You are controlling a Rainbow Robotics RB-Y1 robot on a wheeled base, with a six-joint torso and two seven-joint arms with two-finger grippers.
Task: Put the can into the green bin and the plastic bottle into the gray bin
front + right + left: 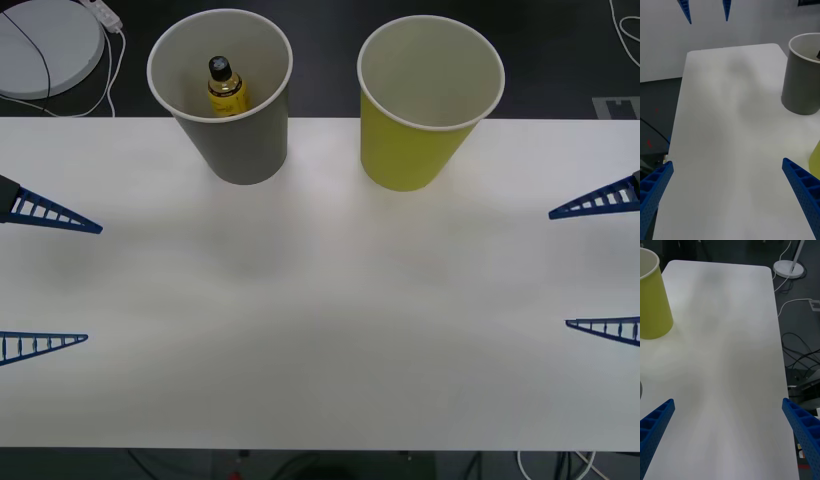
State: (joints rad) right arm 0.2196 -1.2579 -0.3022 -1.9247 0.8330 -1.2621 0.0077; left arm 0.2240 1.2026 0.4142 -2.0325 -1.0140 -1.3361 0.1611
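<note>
Inside the gray bin (235,140), the black-capped yellow plastic bottle (225,88) stands upright.

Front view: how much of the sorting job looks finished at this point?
Done: the plastic bottle stands inside the gray bin. In hand: nothing; the left gripper and right gripper are open at the table edges. Left: I can't see a can; the green bin looks empty.

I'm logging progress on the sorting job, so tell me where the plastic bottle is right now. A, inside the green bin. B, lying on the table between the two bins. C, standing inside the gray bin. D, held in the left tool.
C: the front view shows the plastic bottle upright inside the gray bin, its black cap below the rim, while both tools sit open and empty at the table's sides.
</note>
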